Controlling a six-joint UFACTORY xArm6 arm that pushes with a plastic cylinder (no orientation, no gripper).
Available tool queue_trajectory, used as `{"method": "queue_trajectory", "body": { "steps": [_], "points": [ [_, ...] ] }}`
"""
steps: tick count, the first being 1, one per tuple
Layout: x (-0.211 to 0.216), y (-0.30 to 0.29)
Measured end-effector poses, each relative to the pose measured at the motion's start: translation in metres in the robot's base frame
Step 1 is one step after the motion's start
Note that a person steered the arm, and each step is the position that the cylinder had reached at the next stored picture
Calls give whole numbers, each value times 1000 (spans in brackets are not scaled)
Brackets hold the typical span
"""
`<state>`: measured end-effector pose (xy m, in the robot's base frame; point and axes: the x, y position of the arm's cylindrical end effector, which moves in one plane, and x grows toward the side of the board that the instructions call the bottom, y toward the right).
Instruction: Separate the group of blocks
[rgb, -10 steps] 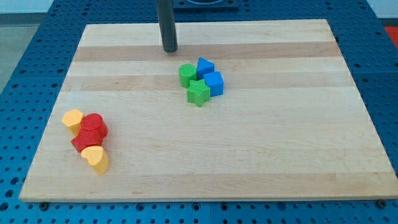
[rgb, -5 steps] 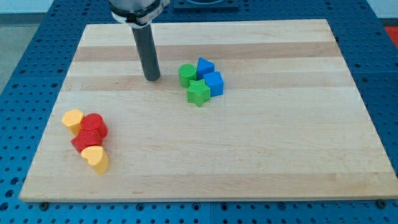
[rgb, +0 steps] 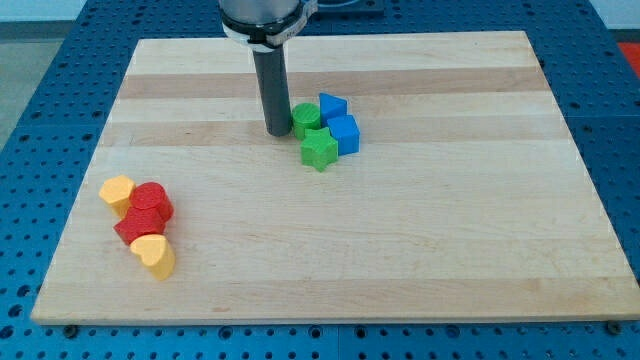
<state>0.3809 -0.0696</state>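
Note:
A tight group sits at the board's upper middle: a green cylinder (rgb: 306, 119), a green star (rgb: 319, 150), a blue block (rgb: 332, 106) and a blue cube (rgb: 344, 133). My tip (rgb: 277, 131) is just to the view's left of the green cylinder, touching or nearly touching it. A second group lies at the lower left: a yellow block (rgb: 117, 192), a red cylinder-like block (rgb: 151, 202), a red block (rgb: 132, 228) and a yellow heart (rgb: 154, 254).
The wooden board (rgb: 420, 250) lies on a blue perforated table (rgb: 40, 120). The arm's dark rod (rgb: 270, 85) rises from the tip toward the view's top.
My tip has moved down from the board's top edge, first leftward, then to the right, up against the green cylinder's left side. The blocks have barely shifted.

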Motion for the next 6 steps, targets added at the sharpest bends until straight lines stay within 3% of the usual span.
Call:
{"method": "queue_trajectory", "body": {
  "steps": [4,6],
  "points": [
    [0,20],
    [61,1]
  ]
}}
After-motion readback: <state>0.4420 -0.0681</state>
